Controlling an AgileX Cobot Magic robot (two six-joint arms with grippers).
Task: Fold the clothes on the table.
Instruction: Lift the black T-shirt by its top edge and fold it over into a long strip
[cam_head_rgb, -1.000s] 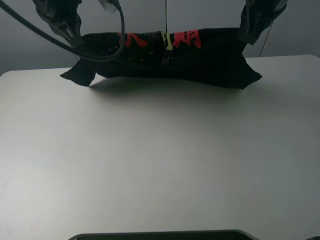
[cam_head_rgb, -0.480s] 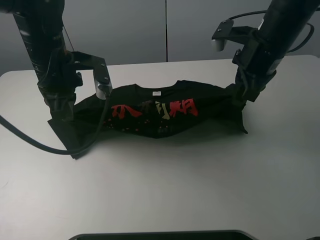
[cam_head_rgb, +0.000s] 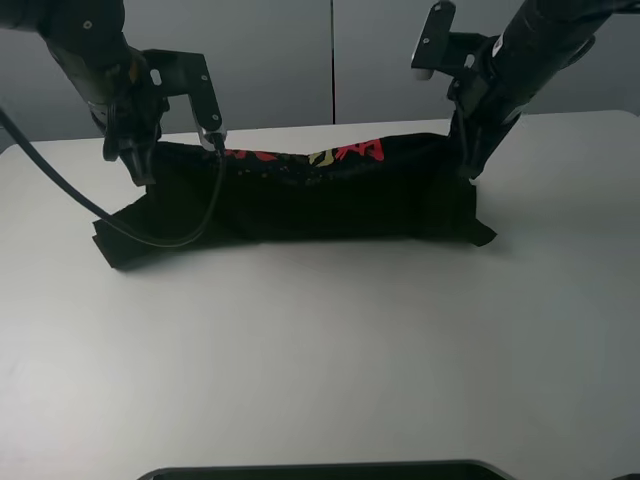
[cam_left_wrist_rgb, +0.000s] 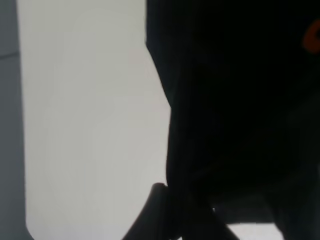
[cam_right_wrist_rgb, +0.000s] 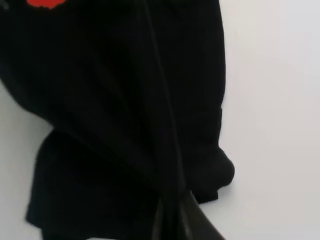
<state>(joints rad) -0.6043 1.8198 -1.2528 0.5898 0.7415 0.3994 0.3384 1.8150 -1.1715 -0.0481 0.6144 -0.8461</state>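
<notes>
White tabletop (cam_head_rgb: 320, 350) fills most of the high view, with grey wall panels (cam_head_rgb: 250, 60) standing behind its far edge. A black shirt (cam_head_rgb: 330, 195) with red print lies across the far half of the table. Its upper edge is held up off the surface between the two arms, and its lower part and sleeves rest on the table.

The left gripper (cam_head_rgb: 140, 168) pinches the shirt's upper corner on the left side. Its jaws are closed on the cloth with no gap showing. The right gripper (cam_head_rgb: 468, 165) does the same at the opposite corner, jaws pressed together on a fold of fabric. A dark cable (cam_head_rgb: 150, 238) loops down from the left arm and hangs in front of the shirt.

From the right wrist, the shirt (cam_right_wrist_rgb: 125, 100) runs in a narrow pleat straight into the closed gripper (cam_right_wrist_rgb: 172, 220), with a patch of red print at one corner and bare table beside it. From the left wrist, the shirt (cam_left_wrist_rgb: 240, 100) is almost solid black. The left gripper (cam_left_wrist_rgb: 172, 217) merges into the dark cloth, so the pinch itself is hard to make out there.
</notes>
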